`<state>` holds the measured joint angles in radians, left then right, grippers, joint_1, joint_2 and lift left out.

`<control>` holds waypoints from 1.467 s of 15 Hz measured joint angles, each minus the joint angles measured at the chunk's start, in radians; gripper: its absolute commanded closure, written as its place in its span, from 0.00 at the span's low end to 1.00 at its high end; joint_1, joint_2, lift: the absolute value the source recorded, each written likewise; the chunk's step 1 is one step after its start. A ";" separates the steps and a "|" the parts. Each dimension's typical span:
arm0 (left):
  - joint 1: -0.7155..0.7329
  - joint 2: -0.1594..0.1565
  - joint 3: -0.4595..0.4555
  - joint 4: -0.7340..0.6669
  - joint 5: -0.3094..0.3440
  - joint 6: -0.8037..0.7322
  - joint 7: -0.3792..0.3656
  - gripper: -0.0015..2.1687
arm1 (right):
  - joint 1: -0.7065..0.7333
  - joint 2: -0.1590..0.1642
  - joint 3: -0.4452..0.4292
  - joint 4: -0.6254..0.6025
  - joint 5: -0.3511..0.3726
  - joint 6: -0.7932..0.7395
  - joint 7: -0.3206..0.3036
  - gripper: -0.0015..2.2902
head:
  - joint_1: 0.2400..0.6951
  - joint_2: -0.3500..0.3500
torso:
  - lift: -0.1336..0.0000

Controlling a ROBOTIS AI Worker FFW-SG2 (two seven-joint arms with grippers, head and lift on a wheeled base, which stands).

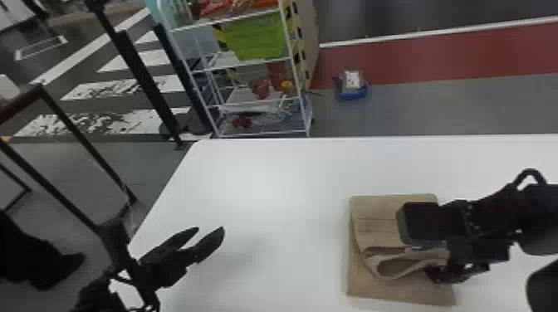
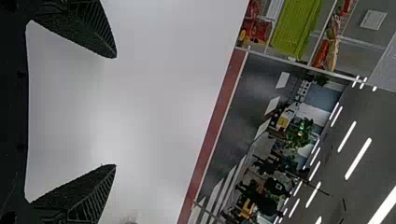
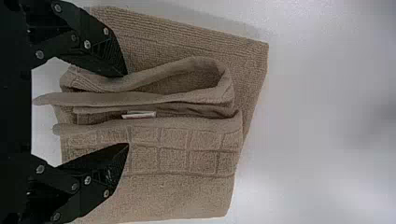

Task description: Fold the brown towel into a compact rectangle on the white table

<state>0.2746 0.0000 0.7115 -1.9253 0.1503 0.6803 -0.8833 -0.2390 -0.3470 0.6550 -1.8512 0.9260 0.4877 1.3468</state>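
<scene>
Left black claw (image 2: 116, 111): fingers spread, right black claw (image 3: 128, 109): fingers closing. Soft-looking brown cloth towel (image 1: 386, 286), head view's four o'clock: pinch raised fold (image 3: 187, 123).

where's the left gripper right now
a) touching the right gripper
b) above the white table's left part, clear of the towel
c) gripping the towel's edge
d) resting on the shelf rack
b, since the left gripper hangs over the white table, well left of the brown towel.
</scene>
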 measured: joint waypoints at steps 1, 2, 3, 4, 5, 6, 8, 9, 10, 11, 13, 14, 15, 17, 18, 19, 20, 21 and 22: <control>0.000 0.000 -0.001 -0.001 0.000 0.000 0.000 0.02 | -0.006 0.004 0.001 0.010 0.002 0.002 0.000 0.23 | 1.00 1.00 | 0.07; 0.000 0.000 -0.001 -0.001 0.000 0.000 0.000 0.02 | -0.013 0.008 0.004 0.021 0.004 0.003 0.000 0.24 | 1.00 1.00 | 0.07; 0.000 0.000 -0.001 -0.001 0.000 0.000 0.000 0.02 | -0.020 0.011 0.007 0.031 0.006 0.007 0.000 0.28 | 1.00 1.00 | 0.07; 0.000 0.000 -0.001 -0.002 -0.001 0.000 -0.001 0.02 | -0.026 0.015 0.009 0.037 0.005 0.015 0.000 0.28 | 1.00 1.00 | 0.07; 0.000 0.000 -0.001 -0.003 -0.001 0.000 -0.002 0.02 | -0.031 0.017 0.010 0.039 0.000 0.028 0.000 0.32 | 1.00 1.00 | 0.07; 0.000 0.000 0.000 -0.004 -0.001 0.000 -0.003 0.02 | -0.039 0.020 0.010 0.039 -0.008 0.050 0.000 0.37 | 1.00 1.00 | 0.07; 0.000 0.000 0.000 -0.006 0.000 0.002 -0.006 0.02 | -0.048 0.026 0.010 0.039 -0.017 0.079 0.000 0.44 | 1.00 1.00 | 0.07; 0.000 0.000 0.000 -0.007 0.000 0.003 -0.010 0.02 | -0.050 0.029 0.009 0.039 -0.020 0.086 0.000 0.44 | 1.00 1.00 | 0.07; 0.000 0.000 -0.001 -0.009 -0.001 0.003 -0.014 0.02 | -0.051 0.031 0.007 0.038 -0.025 0.090 0.000 0.45 | 1.00 1.00 | 0.07; 0.001 0.000 -0.003 -0.011 -0.001 0.004 -0.017 0.02 | -0.052 0.033 0.004 0.036 -0.029 0.095 0.000 0.48 | 1.00 1.00 | 0.07; 0.004 0.000 -0.013 -0.019 -0.003 0.006 -0.023 0.02 | -0.053 0.036 -0.002 0.031 -0.033 0.100 0.000 0.48 | 1.00 1.00 | 0.07; 0.004 0.000 -0.018 -0.020 -0.003 0.006 -0.023 0.02 | -0.054 0.038 -0.003 0.030 -0.034 0.100 0.000 0.49 | 1.00 1.00 | 0.07; 0.005 0.000 -0.023 -0.021 -0.004 0.006 -0.023 0.02 | -0.054 0.038 -0.004 0.029 -0.033 0.101 0.000 0.49 | 1.00 1.00 | 0.07; 0.008 0.000 -0.035 -0.023 -0.005 0.004 -0.023 0.02 | -0.054 0.042 -0.003 0.029 -0.027 0.100 0.000 0.52 | 1.00 1.00 | 0.07; 0.013 0.000 -0.045 -0.030 -0.005 0.003 -0.024 0.01 | -0.054 0.045 -0.004 0.030 -0.026 0.100 0.000 0.53 | 1.00 1.00 | 0.07; 0.019 0.000 -0.058 -0.039 -0.012 0.003 -0.038 0.01 | -0.058 0.048 -0.006 0.030 -0.027 0.102 0.000 0.54 | 1.00 1.00 | 0.07; 0.022 0.000 -0.071 -0.047 -0.026 0.003 -0.061 0.01 | -0.062 0.051 -0.010 0.028 -0.029 0.106 0.000 0.54 | 1.00 1.00 | 0.07; 0.023 0.000 -0.086 -0.056 -0.047 0.003 -0.087 0.02 | -0.067 0.058 -0.019 0.021 -0.031 0.112 0.000 0.54 | 1.00 1.00 | 0.07; 0.024 0.000 -0.097 -0.060 -0.061 0.003 -0.099 0.02 | -0.070 0.065 -0.035 0.012 -0.036 0.120 0.000 0.54 | 1.00 1.00 | 0.07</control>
<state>0.2982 0.0000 0.6146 -1.9855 0.0892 0.6835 -0.9823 -0.3085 -0.2824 0.6201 -1.8396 0.8898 0.6079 1.3468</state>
